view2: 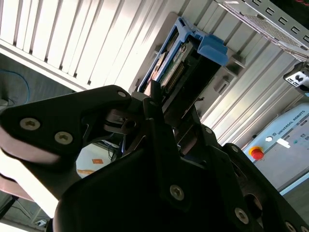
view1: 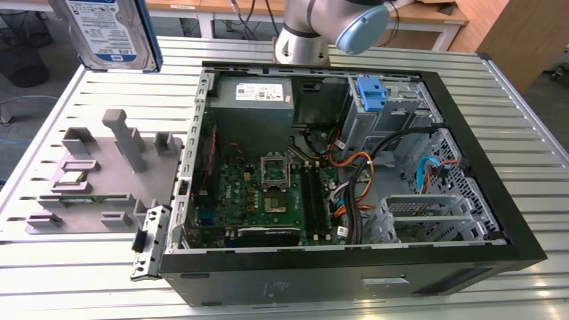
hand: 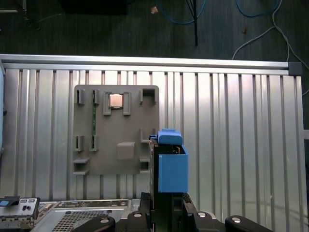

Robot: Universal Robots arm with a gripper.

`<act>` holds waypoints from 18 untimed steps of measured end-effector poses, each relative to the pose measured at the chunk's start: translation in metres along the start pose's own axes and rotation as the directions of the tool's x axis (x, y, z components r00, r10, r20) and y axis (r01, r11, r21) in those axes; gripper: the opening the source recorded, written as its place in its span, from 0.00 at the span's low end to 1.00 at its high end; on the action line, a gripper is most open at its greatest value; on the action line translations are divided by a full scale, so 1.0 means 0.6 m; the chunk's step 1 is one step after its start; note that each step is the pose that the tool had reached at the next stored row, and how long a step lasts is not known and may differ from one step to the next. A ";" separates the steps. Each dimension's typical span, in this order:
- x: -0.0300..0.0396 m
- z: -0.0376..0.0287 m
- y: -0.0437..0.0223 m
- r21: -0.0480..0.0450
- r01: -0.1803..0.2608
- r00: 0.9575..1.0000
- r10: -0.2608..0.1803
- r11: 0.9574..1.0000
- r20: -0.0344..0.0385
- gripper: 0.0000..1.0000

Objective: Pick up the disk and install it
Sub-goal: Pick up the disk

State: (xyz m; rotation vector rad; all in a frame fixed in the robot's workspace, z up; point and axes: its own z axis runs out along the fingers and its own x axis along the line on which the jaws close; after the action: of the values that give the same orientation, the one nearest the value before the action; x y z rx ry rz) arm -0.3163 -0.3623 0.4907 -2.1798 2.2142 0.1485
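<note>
Exterior view: disk (view1: 106, 30) seen label-forward, high above table (view1: 71, 267), at 10 o'clock from open computer case (view1: 356, 280). Grey tray (view1: 98, 173) laid at 9 o'clock of case.

Second wrist view: disk (view2: 178, 72) pinched between black fingers of hand (view2: 166, 108), blue rail farthest from hand.

First wrist view: disk (hand: 171, 171) gripped edge-on by hand (hand: 166, 212). Tray (hand: 116, 130) and slatted table (hand: 231, 145) seen beyond it.
</note>
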 end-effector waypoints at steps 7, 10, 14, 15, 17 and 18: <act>-0.001 -0.001 -0.023 0.000 0.000 1.000 0.000 1.000 0.000 0.35; -0.001 -0.002 -0.032 0.000 0.000 1.000 0.000 1.000 0.000 0.35; -0.001 -0.002 -0.034 0.000 0.000 1.000 0.000 1.000 0.001 0.35; -0.001 -0.003 -0.034 0.000 0.000 1.000 0.000 1.000 0.001 0.35; -0.002 -0.006 -0.034 0.000 0.000 1.000 0.000 1.000 0.001 0.35; -0.002 -0.006 -0.034 0.000 0.000 1.000 0.000 1.000 0.001 0.35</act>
State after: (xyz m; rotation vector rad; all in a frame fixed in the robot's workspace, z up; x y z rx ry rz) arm -0.2956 -0.3620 0.4937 -2.1793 2.2137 0.1497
